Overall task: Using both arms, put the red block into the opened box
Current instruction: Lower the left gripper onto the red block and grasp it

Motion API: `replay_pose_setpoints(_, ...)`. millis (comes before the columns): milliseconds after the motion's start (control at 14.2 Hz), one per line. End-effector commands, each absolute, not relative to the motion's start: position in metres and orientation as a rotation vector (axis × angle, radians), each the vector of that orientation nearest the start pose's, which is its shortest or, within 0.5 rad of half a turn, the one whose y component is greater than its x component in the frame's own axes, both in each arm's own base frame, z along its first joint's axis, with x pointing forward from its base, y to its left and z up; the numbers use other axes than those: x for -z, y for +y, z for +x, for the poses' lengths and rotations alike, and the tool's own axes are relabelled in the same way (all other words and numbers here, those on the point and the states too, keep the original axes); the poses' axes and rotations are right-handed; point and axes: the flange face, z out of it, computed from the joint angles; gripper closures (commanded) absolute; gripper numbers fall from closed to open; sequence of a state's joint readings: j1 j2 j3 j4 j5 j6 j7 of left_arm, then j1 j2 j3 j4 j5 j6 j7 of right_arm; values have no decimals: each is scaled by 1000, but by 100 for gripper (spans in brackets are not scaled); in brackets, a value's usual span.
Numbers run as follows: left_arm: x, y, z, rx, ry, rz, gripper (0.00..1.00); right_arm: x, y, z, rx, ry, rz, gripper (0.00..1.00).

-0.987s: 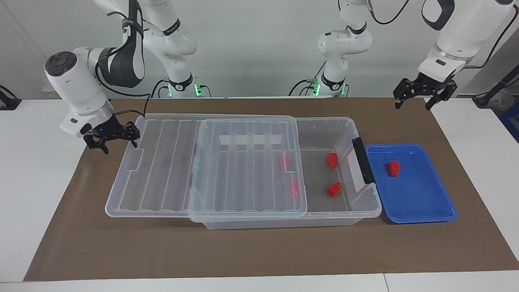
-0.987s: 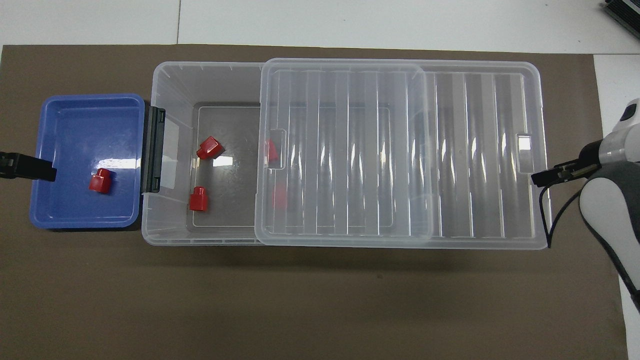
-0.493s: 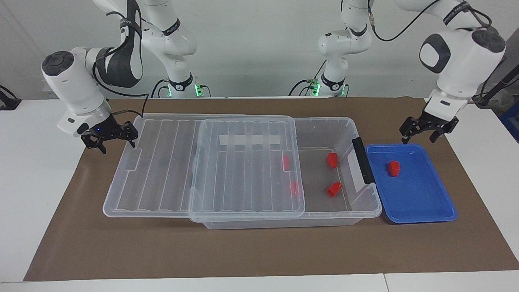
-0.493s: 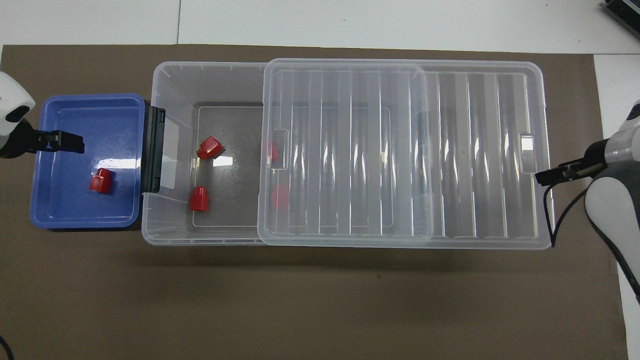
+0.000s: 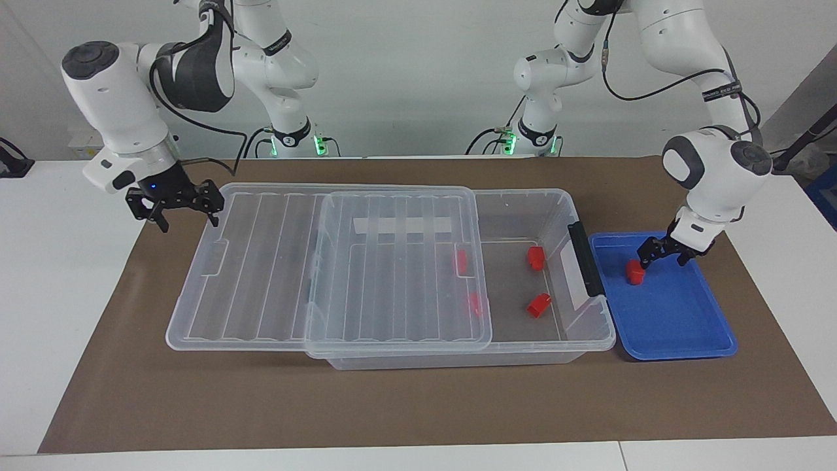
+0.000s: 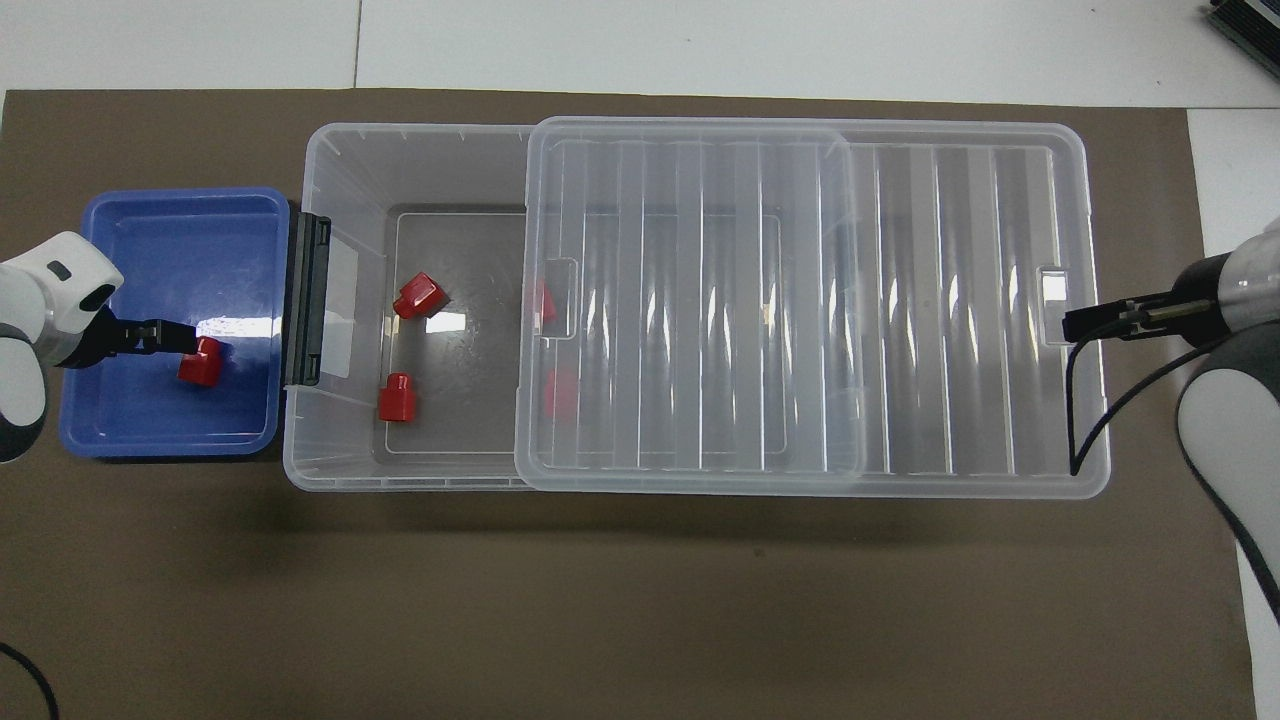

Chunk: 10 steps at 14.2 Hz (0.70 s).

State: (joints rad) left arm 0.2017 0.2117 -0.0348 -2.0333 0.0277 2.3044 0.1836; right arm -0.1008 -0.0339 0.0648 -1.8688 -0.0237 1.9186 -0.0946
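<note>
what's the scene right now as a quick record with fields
box: clear, open at the left arm's end
lid: slid toward the right arm's end, covering part of the box
blocks in box: four red, two under the lid
red block: in the blue tray
left gripper: open, low over the tray, right at the block
right gripper: open, by the lid's end edge

A white tabletop [image 5: 39, 275] carries a brown mat [image 5: 418, 405] that covers most of it. On the mat the box [image 5: 523, 350] sits in the middle, and the shallow blue tray [image 5: 673, 327] lies just beside its black-latched end, toward the left arm's end of the tabletop
</note>
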Motion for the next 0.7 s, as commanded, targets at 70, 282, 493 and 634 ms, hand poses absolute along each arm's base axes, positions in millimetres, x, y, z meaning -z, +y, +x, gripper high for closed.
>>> replay_pose_setpoints(70,-330,75,576,105,138,-3102,5,-571,17,566,141,133,-3167,0)
replay_pose_setpoints(282,-316,75,566,105,141,-3102,5,-597,37,570,125,199,-3216,0)
replay_pose_setpoints(493,-313,80,563,94,208,-3098,5,-610,41,566,80,312,-3203,0)
replay_pose_setpoints(634,-313,79,563,94,221,-3098,23,-611,40,564,44,322,-3195,0)
